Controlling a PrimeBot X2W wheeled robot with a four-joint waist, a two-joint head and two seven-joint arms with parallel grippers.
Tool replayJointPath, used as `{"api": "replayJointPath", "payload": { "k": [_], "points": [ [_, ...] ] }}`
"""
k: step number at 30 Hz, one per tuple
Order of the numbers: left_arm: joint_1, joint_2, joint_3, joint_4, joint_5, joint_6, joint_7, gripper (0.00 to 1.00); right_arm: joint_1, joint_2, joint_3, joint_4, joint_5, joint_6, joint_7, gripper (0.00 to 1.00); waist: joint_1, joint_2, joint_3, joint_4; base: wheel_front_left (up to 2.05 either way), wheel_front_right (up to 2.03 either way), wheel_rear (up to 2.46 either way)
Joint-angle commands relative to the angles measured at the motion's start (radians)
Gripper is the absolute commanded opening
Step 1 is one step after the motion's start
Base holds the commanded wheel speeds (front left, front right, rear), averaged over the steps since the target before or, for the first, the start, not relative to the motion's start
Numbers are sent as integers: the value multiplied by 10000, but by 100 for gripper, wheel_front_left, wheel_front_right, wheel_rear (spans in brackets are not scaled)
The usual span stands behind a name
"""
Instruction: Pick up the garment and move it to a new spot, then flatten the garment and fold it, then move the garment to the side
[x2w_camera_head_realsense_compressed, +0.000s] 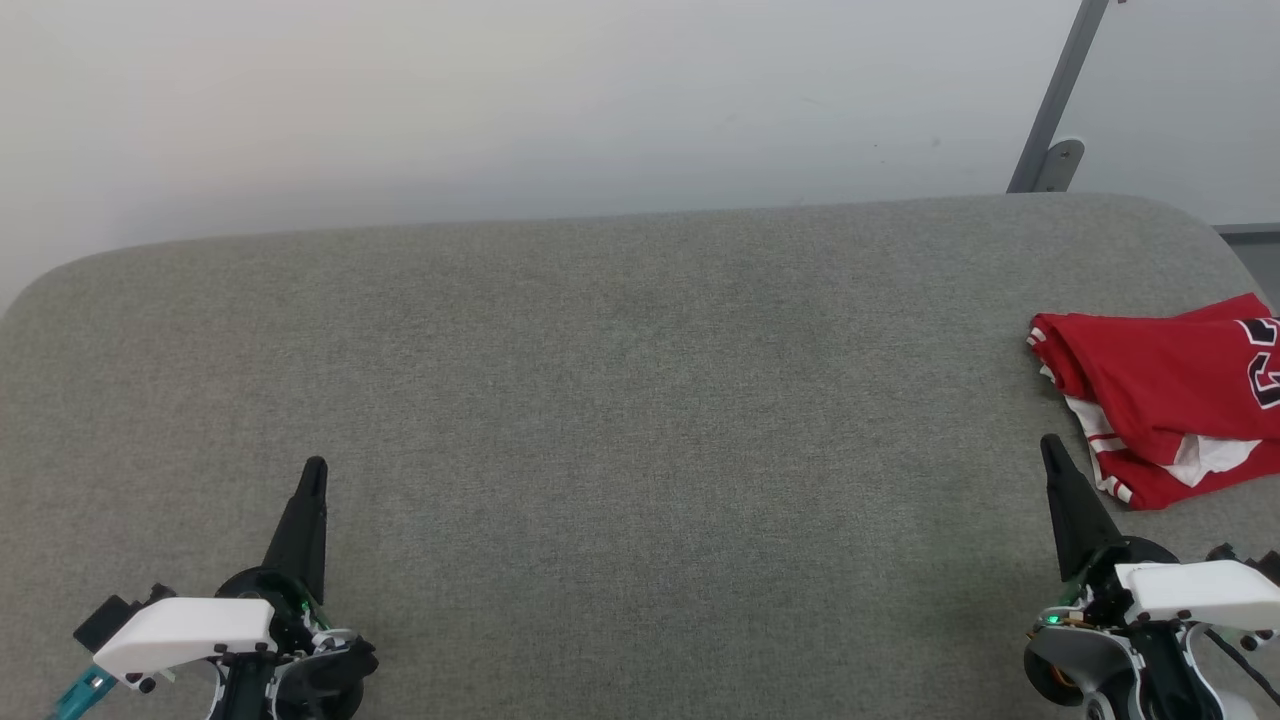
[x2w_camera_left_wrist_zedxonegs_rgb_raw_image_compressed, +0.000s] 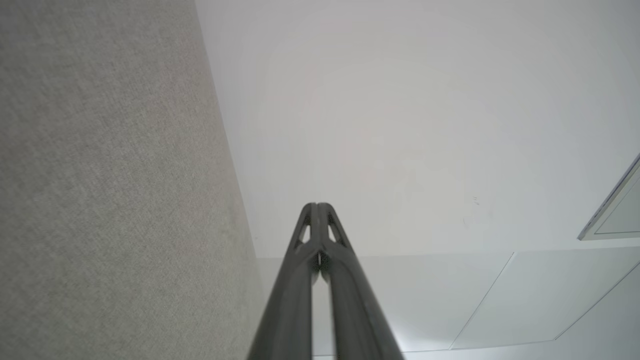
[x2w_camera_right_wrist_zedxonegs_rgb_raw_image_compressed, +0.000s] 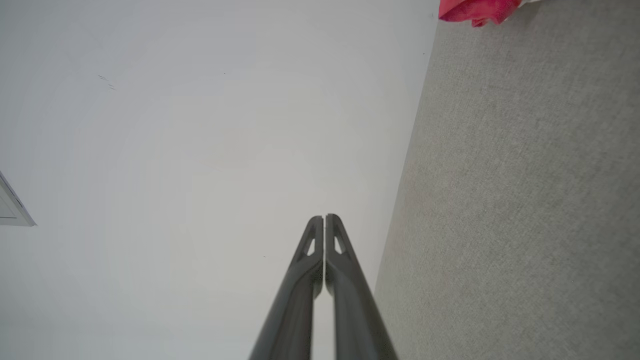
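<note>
Grey woven surface (x2w_camera_head_realsense_compressed: 640, 400) beneath both claws, broad, rounded at its far corners. Left claw (x2w_camera_head_realsense_compressed: 315, 467) clenched, fingers pressed into one dark spike, grasping nothing, pointing away over the fabric. Right claw (x2w_camera_head_realsense_compressed: 1049, 442) likewise clenched and empty, fingers meeting toward the tips, with a gap lower down. Well apart from each other, one at each near side of the surface, tips leaning slightly inward.

Garment (x2w_camera_head_realsense_compressed: 1165, 395) just ahead of the right claw and off to its right, near the tip but not touching it. Folded into a compact red bundle, flat on the surface close to its right edge, cut off by the border of the head view. White cloth poking from the fold on the side nearest the right claw; red-and-white striped trim along the edge facing that claw's tip; part of a black, white-outlined number on top, farther right. Far from the left claw, across the whole bare stretch to its right.

Along the right claw's own fingers (x2w_camera_right_wrist_zedxonegs_rgb_raw_image_compressed: 295, 300): a scrap of the red cloth beyond the tip, off to one side. Pale wall (x2w_camera_head_realsense_compressed: 450, 100) straight ahead of both claws. Slanted metal post (x2w_camera_head_realsense_compressed: 1060, 100) against that wall, beyond the garment, far ahead of the right claw.
</note>
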Motion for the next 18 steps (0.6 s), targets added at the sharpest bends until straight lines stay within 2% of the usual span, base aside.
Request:
{"api": "replayJointPath", "payload": {
  "k": [1,18],
  "points": [
    [-124,13,-12,0,-26,-53,13,0,-91,16,-14,-29,38,-3,18,0,-1,-1,0,0,0,0,0],
    [-124,13,-13,-1,-28,-53,13,0,-91,16,-12,-29,39,-3,17,0,-1,-1,0,0,0,0,0]
  ]
}}
